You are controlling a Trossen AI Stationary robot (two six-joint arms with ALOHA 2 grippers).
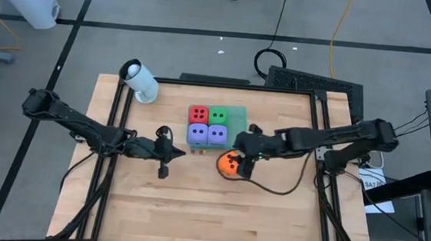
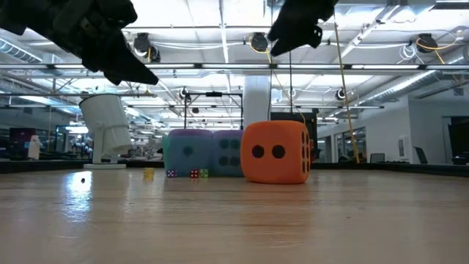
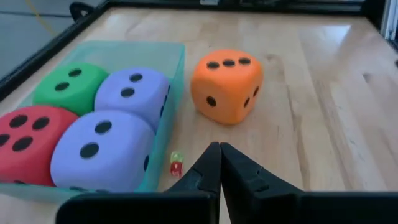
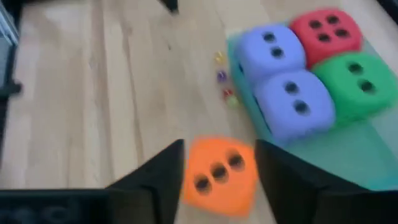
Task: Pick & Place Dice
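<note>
The orange die rests flat on the wooden table, just off the near side of the teal tray. My right gripper hovers open above it; in the right wrist view its fingers show on either side of the die without touching. In the tray sit the red die, the green die and two purple-blue dice, packed side by side. My left gripper is shut and empty, to the left of the tray, pointing toward the orange die.
Several tiny coloured dice lie on the table beside the tray's near-left corner. A white cylindrical device stands at the far left of the table. A black frame runs round the tabletop. Bare wood lies toward the near edge.
</note>
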